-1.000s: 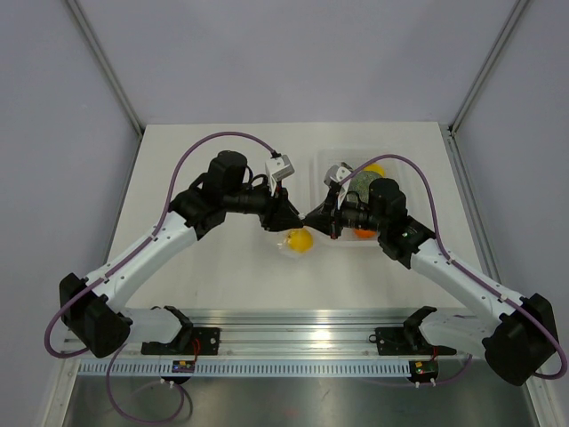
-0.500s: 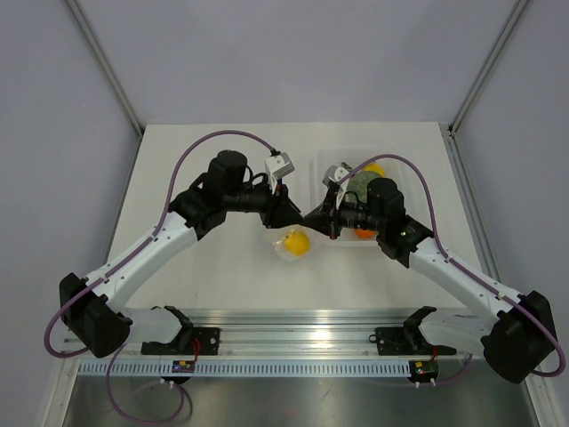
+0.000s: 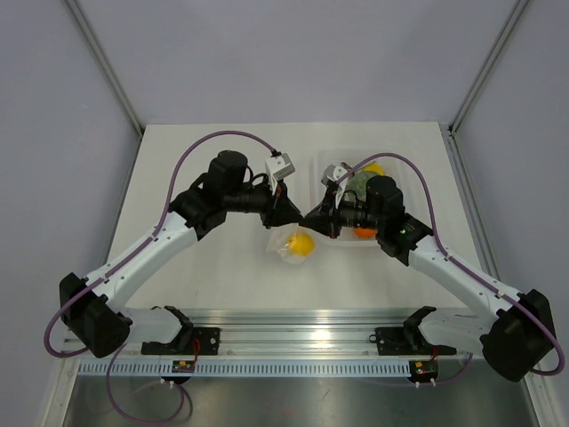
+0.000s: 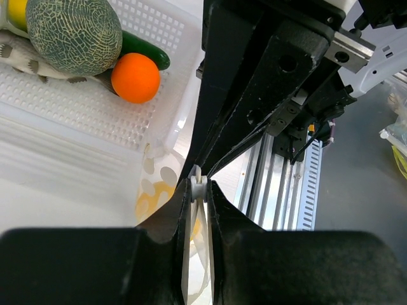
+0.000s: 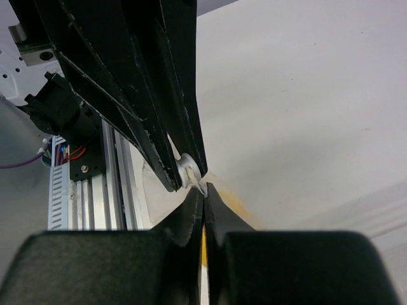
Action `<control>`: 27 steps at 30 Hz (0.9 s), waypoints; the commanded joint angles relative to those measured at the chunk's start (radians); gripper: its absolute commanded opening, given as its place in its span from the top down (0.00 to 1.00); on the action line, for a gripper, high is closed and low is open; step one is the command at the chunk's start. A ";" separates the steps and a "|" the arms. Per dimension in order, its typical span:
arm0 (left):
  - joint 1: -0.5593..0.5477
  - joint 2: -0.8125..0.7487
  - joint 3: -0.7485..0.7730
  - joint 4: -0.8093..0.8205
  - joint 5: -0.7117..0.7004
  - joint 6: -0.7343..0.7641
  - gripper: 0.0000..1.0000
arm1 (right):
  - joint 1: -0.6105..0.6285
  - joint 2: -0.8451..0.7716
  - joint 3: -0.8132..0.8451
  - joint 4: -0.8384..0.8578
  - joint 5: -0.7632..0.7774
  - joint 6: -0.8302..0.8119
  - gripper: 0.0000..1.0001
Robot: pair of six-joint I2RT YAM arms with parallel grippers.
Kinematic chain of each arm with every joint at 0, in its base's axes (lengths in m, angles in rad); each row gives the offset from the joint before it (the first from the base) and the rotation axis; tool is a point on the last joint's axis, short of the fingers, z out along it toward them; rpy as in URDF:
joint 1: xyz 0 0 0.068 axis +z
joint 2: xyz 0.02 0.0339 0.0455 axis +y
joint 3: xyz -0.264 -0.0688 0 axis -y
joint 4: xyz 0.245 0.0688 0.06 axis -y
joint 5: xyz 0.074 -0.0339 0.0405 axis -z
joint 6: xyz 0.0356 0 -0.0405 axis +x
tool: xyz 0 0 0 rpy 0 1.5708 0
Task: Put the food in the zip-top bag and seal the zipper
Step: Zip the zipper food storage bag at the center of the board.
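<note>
The yellow lemon [image 3: 301, 243] sits inside the clear zip-top bag [image 3: 286, 245], which hangs just under both grippers near the table's middle. My left gripper [image 3: 296, 217] is shut on the bag's white zipper slider [image 4: 198, 188]. The lemon shows as a yellow blur through the bag [image 4: 154, 198] in the left wrist view. My right gripper [image 3: 311, 219] is shut on the bag's mouth edge [image 5: 202, 188], tip to tip with the left fingers [image 5: 166, 147]. A yellow streak of the lemon [image 5: 203, 249] shows between the right fingers.
A rigid clear tray [image 3: 325, 162] stands right of the grippers, holding a grey-green melon [image 3: 363, 182], an orange fruit [image 3: 364, 233] and a yellow item [image 3: 375, 168]. The left wrist view shows the melon [image 4: 73, 35], orange [image 4: 135, 77] and a green cucumber [image 4: 144, 50].
Both grippers stay pinched together at almost the same spot. The bag with the lemon has swung slightly beneath them.
</note>
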 commanded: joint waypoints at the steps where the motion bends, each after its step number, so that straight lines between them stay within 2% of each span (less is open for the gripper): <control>1: -0.006 -0.004 0.036 0.017 0.025 0.028 1.00 | -0.006 -0.009 0.071 -0.028 -0.030 -0.020 0.87; 4: -0.004 -0.004 0.035 0.012 0.030 0.037 1.00 | -0.008 -0.012 0.106 -0.097 -0.040 -0.069 0.77; 5: -0.003 -0.006 0.035 0.014 0.031 0.038 1.00 | -0.006 -0.012 0.112 -0.106 -0.043 -0.091 0.71; 9: 0.003 0.000 0.036 0.017 0.048 0.039 1.00 | -0.006 -0.009 0.146 -0.203 -0.046 -0.144 0.67; 11: 0.006 0.004 0.038 0.020 0.053 0.038 1.00 | -0.006 -0.003 0.166 -0.249 -0.067 -0.175 0.72; 12: 0.006 0.002 0.038 0.019 0.057 0.039 1.00 | -0.006 -0.001 0.171 -0.258 -0.073 -0.180 0.80; 14: 0.006 0.004 0.041 0.019 0.066 0.041 1.00 | -0.006 0.004 0.180 -0.269 -0.090 -0.187 0.89; 15: 0.006 0.005 0.042 0.016 0.063 0.041 1.00 | -0.008 0.007 0.183 -0.270 -0.095 -0.186 1.00; 21: 0.008 0.013 0.036 -0.011 0.060 0.045 1.00 | -0.006 -0.038 0.145 -0.165 -0.069 -0.119 1.00; 27: 0.022 0.014 0.016 -0.011 0.079 0.045 1.00 | -0.014 -0.065 0.125 -0.151 0.089 -0.059 1.00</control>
